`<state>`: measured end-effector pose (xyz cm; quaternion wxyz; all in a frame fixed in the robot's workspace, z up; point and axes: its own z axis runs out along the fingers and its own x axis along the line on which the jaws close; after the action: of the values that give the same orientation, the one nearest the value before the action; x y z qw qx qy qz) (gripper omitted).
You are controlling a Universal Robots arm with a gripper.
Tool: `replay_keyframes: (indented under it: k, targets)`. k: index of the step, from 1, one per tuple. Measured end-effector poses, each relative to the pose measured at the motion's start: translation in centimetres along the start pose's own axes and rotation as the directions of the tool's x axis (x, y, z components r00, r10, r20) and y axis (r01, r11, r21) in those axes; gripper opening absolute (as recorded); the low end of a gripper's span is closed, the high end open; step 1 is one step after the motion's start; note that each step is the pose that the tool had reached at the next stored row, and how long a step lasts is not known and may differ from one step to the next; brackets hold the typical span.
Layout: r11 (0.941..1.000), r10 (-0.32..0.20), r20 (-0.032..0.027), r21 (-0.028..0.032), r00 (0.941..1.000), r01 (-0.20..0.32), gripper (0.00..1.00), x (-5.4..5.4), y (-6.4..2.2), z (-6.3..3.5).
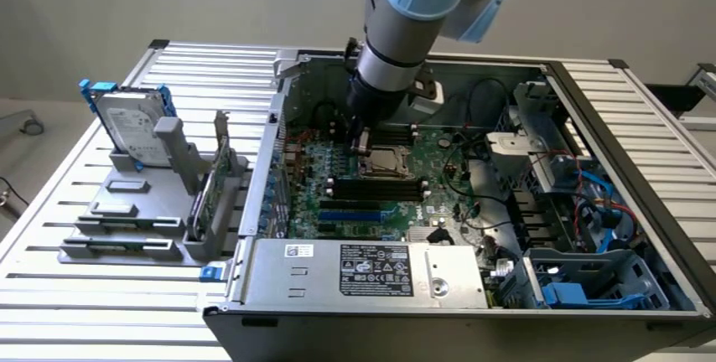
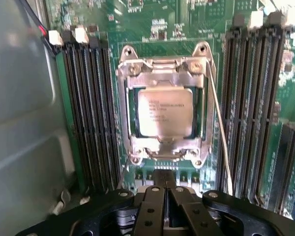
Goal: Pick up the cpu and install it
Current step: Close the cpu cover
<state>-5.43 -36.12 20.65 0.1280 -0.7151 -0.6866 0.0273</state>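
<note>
Jaws pressed together and holding nothing, the gripper point(image 2: 165, 191) hangs just beside the socket point(image 2: 124, 98) of the green motherboard point(image 2: 157, 24). The cpu point(image 2: 165, 113) lies flat inside that socket (metal frame all around it), apart from the gripper.

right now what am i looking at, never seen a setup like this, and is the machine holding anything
The machine is a robot arm reaching into an open computer case on a slatted table. One picture comes from a camera off the arm, the other from one on its wrist, facing the green motherboard. There the cpu lies in its metal-framed socket. The gripper is shut near it, holding nothing. On the exterior view's left, a grey rack holds a hard drive.
</note>
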Motion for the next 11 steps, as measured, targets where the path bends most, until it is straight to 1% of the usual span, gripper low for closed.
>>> replay_keyframes:
  k: [3,6,8,11]
  targets:
    - [1.0000,0.000,-0.0003,0.0002,1.0000,0.000,0.11,-0.3,-1.13,-0.14]
    - [1.0000,0.000,-0.0011,0.0001,1.0000,0.000,0.11,-0.4,-2.08,-0.51]
    - [1.0000,0.000,-0.0013,0.0001,1.0000,0.000,0.11,-0.3,-2.35,-0.92]
    - [1.0000,0.000,-0.0014,0.0002,1.0000,0.000,0.11,-0.3,-2.36,-0.95]
